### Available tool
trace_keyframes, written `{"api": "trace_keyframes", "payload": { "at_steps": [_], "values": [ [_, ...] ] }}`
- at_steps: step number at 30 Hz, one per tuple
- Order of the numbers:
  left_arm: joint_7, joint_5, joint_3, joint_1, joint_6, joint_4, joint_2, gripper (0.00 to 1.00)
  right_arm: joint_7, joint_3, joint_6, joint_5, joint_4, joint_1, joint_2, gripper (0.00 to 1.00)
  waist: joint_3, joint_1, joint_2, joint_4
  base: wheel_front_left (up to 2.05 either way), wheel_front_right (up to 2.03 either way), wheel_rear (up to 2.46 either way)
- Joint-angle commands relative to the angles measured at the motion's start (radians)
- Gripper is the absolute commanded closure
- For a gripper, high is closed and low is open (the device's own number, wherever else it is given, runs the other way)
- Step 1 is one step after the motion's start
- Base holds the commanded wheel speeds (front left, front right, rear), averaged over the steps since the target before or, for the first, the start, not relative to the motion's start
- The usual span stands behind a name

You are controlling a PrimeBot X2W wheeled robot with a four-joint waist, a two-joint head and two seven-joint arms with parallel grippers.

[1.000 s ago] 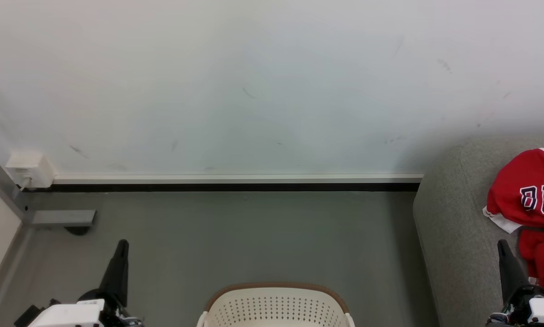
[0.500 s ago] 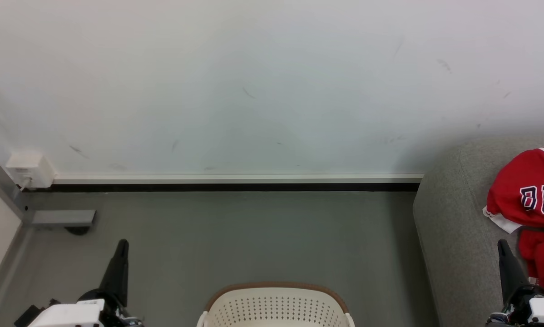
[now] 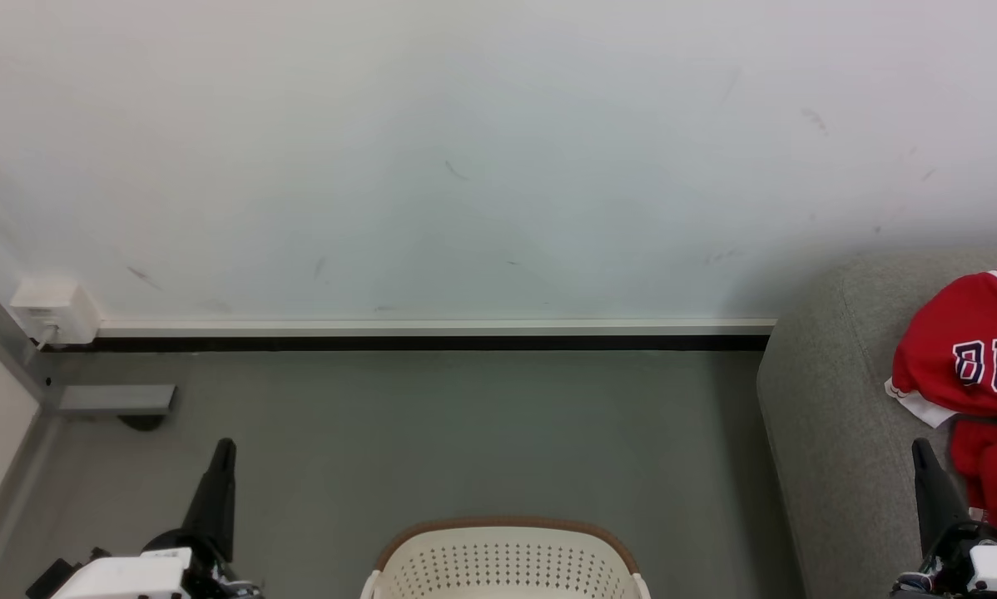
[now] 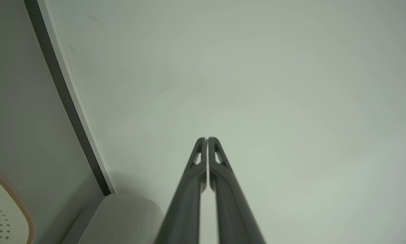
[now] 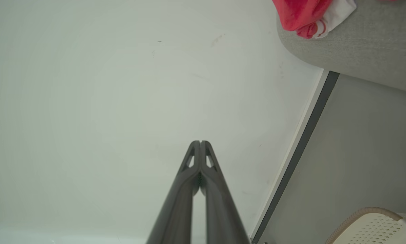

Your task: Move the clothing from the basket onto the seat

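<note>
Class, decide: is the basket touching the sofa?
Apart. The head view shows a strip of bare floor between the basket and the sofa.

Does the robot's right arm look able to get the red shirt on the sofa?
Probably yes. The right gripper hangs shut just beside the red shirt lying on the grey sofa, with nothing between them. It would have to open its fingers first.
</note>
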Motion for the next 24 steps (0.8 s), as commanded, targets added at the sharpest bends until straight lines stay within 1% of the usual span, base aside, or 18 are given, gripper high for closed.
{"api": "trace_keyframes", "payload": {
  "at_steps": [1,24],
  "values": [
    [0.006,-0.011,0.0,-0.006,-0.005,-0.001,0.006,1.0,0.004,-0.004,-0.002,0.001,-0.004,-0.007,-0.001,1.0,0.0,0.0,0.0,0.0,0.0,0.0,0.0],
    [0.006,-0.011,0.0,-0.006,-0.005,-0.001,0.006,1.0,0.004,-0.004,-0.002,0.001,-0.004,-0.006,-0.001,1.0,0.0,0.0,0.0,0.0,0.0,0.0,0.0]
  ]
}}
